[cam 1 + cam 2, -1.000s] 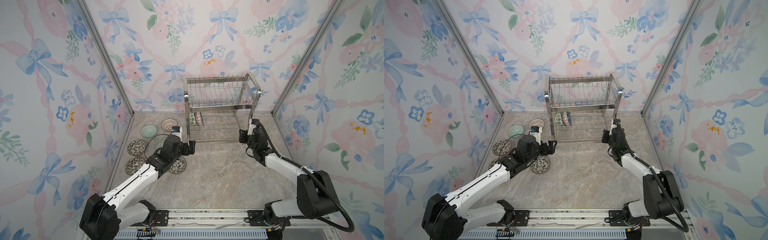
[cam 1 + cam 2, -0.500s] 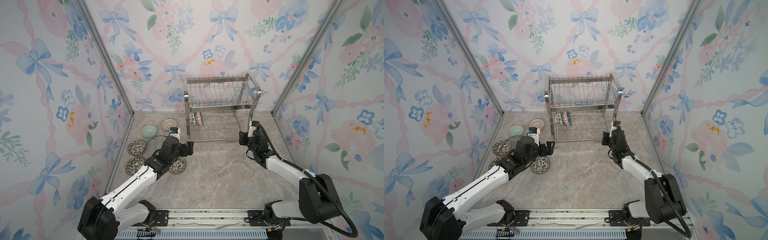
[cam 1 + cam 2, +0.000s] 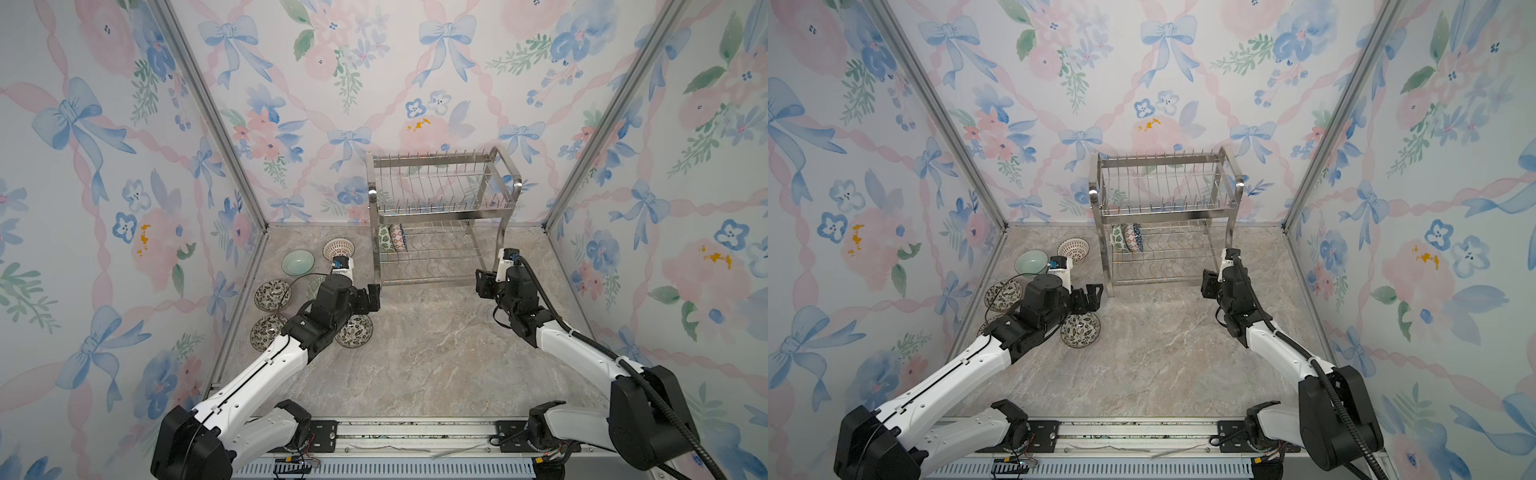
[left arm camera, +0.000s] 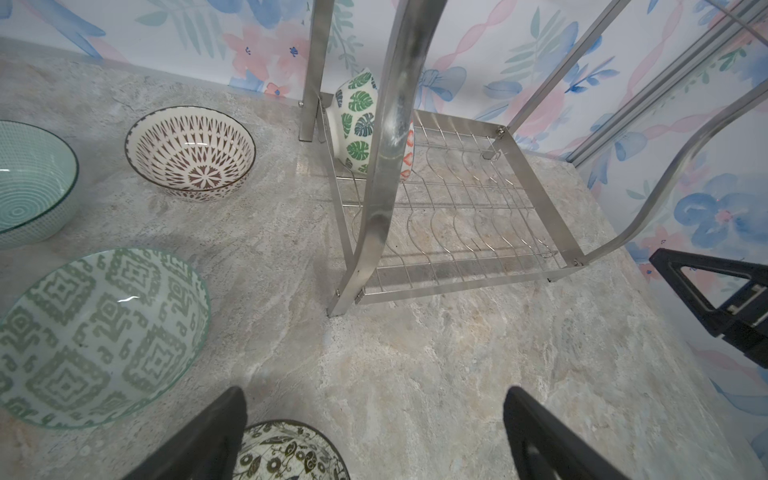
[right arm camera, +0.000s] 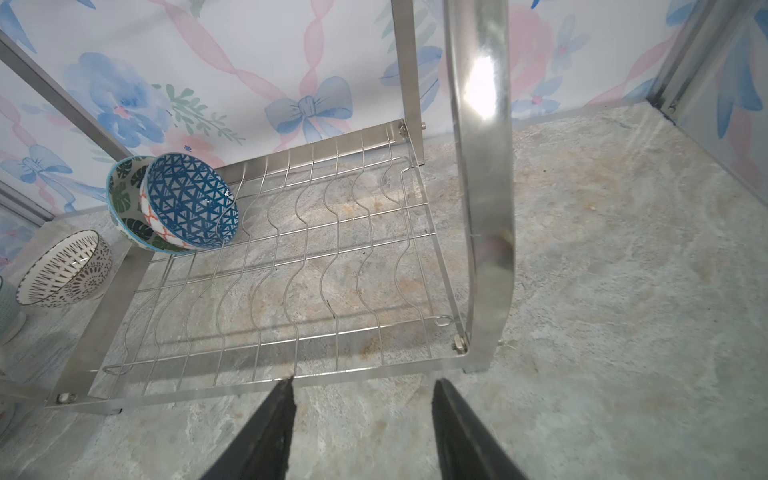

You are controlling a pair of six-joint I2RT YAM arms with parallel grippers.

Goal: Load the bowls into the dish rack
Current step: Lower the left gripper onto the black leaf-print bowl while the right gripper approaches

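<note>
A small booth walled in wallpaper [image 3: 104,124] of blue bows and pink flowers, with aluminium corner posts [image 3: 212,116], encloses a grey-beige marbled tabletop [image 3: 415,361]. The shiny two-tier dish rack [image 3: 440,216] stands at the back wall, just ahead of both grippers. The left gripper [image 4: 374,399] hovers near the rack's front left leg, jaws spread as wide as they go and holding nothing; a dark floral bowl [image 4: 286,453] lies directly beneath it. Beside it, on the side away from the rack, sit a green geometric bowl [image 4: 95,336], a brown-and-white lattice bowl [image 4: 191,153] and a pale green bowl [image 4: 29,183]. The right gripper [image 5: 363,382] hangs low before the rack's other front leg, jaws partly apart and empty. On the lower tier, at the end far from the right gripper, a green-leaf bowl [image 5: 124,195] and a blue-triangle bowl [image 5: 187,199] stand on edge, touching.
</note>
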